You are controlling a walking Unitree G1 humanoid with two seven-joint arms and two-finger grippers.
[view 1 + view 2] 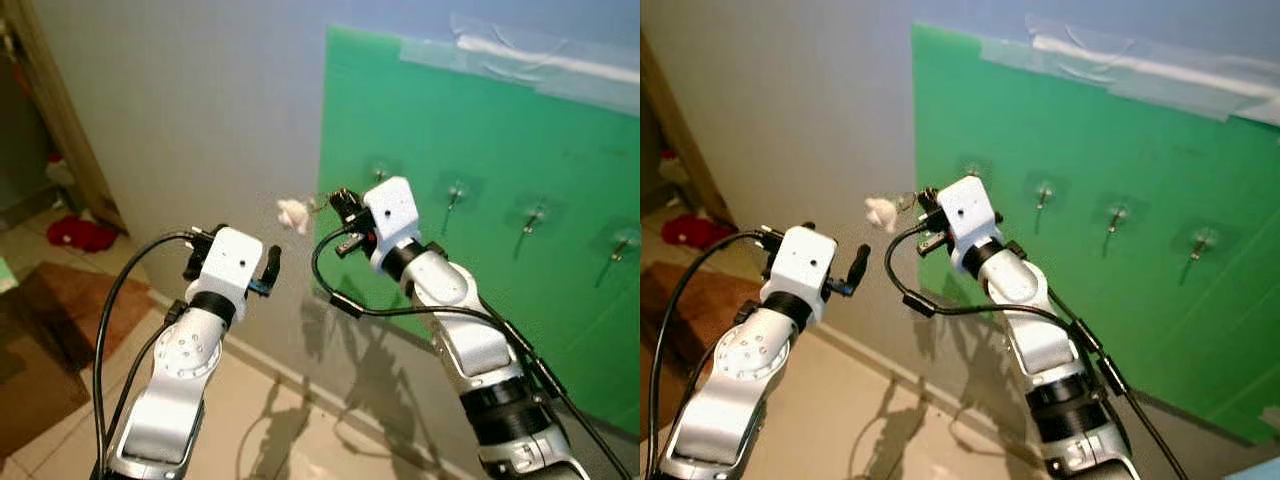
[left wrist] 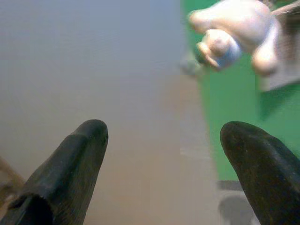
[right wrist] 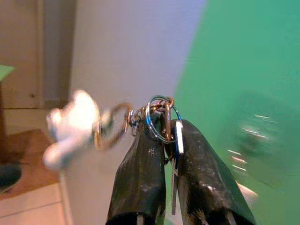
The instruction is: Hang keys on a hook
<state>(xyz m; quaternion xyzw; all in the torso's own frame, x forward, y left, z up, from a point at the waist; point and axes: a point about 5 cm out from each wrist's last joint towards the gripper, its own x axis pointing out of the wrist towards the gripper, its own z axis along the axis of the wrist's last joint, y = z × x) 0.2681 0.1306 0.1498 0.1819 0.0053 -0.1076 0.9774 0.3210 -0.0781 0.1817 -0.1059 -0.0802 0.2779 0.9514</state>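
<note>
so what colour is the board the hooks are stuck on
Green, a plain flat green board fixed to the pale wall; it shows best in the left eye view.

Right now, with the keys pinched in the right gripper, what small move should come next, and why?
Probably ease the right gripper toward the nearest hook on the green board. It is shut on the keys, their ring is free above the fingertips, and the white charm dangles beside the board, nothing hung yet. The left gripper waits open.
</note>
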